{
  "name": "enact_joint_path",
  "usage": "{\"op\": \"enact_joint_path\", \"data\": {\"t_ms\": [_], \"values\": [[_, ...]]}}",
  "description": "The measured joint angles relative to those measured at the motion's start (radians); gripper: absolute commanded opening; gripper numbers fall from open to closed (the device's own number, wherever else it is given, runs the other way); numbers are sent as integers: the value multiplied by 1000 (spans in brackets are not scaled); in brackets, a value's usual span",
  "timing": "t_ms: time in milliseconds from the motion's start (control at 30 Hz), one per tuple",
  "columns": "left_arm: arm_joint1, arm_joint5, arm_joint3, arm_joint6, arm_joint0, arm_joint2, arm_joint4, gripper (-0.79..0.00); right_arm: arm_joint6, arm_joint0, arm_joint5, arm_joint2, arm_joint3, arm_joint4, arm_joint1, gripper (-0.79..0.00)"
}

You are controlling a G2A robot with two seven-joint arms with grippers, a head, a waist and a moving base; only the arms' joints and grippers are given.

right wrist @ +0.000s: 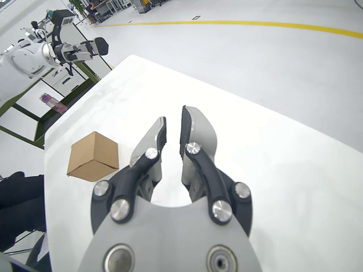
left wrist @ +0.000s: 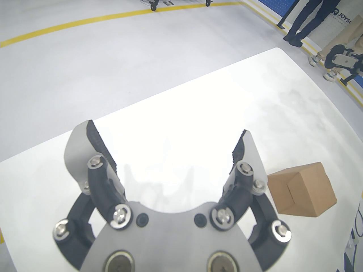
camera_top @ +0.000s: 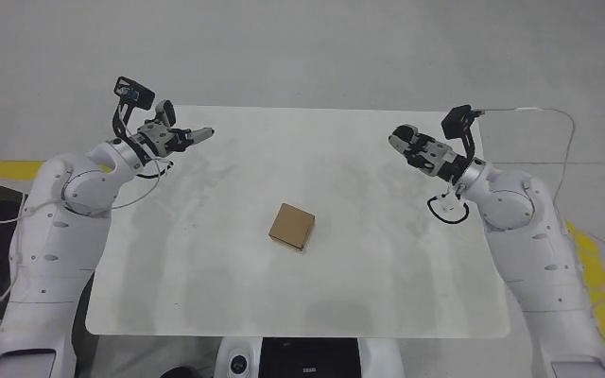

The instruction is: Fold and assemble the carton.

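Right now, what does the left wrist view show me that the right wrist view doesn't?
Left wrist view: the left gripper, jaws wide open and empty, and the carton face with the flap seam. Right wrist view: the right gripper, jaws a narrow gap apart and empty, and plain carton faces, seen corner-on. Both: the closed carton standing on the white table, clear of either gripper, with the other arm far off.

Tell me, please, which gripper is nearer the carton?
Neither clearly: left gripper and right gripper hover near opposite far table corners, with the carton roughly midway between them.
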Motion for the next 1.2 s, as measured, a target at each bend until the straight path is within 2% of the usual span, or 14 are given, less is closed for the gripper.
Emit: {"op": "enact_joint_path", "data": {"t_ms": [133,333,367,433,533,1200], "values": [[0,5,14,11,-19,-5,-8,0,-48,-1,16,8,-11,-43,1,0],[-1,4,14,19,-30,-5,-25,0,-56,-3,13,12,-12,-42,2,0],[-1,4,13,19,-30,-5,-27,-1,-55,-3,13,12,-12,-42,2,-82],[-2,4,13,19,-30,-5,-28,-1,-55,-3,13,12,-12,-42,2,-33],[-1,4,13,19,-30,-5,-27,-1,-55,-3,13,12,-12,-42,2,-3],[-1,4,13,19,-30,-5,-27,-1,-55,-3,13,12,-12,-42,2,0]]}}
